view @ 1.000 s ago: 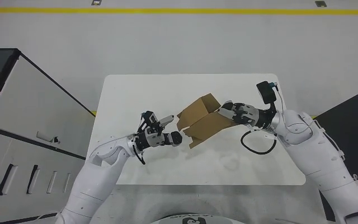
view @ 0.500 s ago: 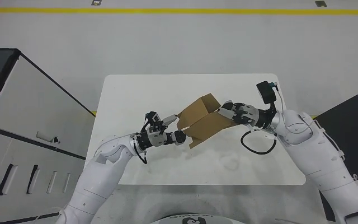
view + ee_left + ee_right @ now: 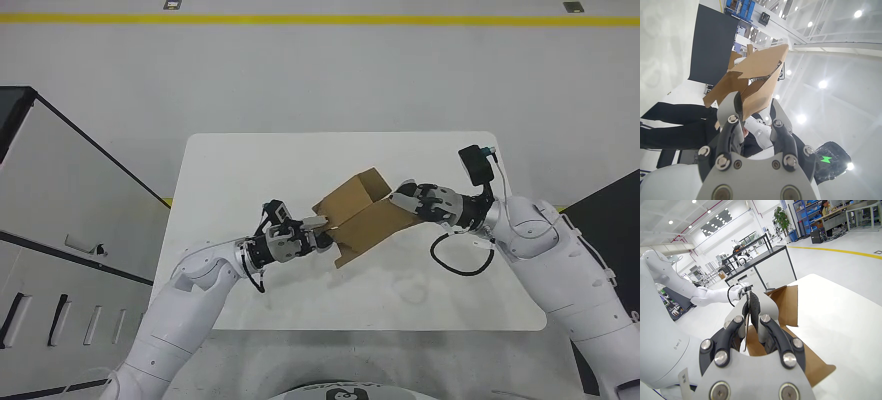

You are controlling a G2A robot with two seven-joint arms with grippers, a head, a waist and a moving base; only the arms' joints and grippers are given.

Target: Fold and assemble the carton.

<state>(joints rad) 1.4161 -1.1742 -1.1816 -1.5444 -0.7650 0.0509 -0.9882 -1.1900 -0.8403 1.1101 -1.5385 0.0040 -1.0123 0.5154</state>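
**Two grippers, one brown carton**

The left gripper [image 3: 755,101] has its fingers apart. A flap of the carton [image 3: 360,212] sits between them and touches one finger [image 3: 737,106]. From there the carton runs away from this gripper, slanting over the middle of the white table [image 3: 300,165]. At the carton's other end, the right gripper [image 3: 751,300] is pinched tight on a thin wall of the carton. Just past its fingers, one brown flap stands up beside the open end.
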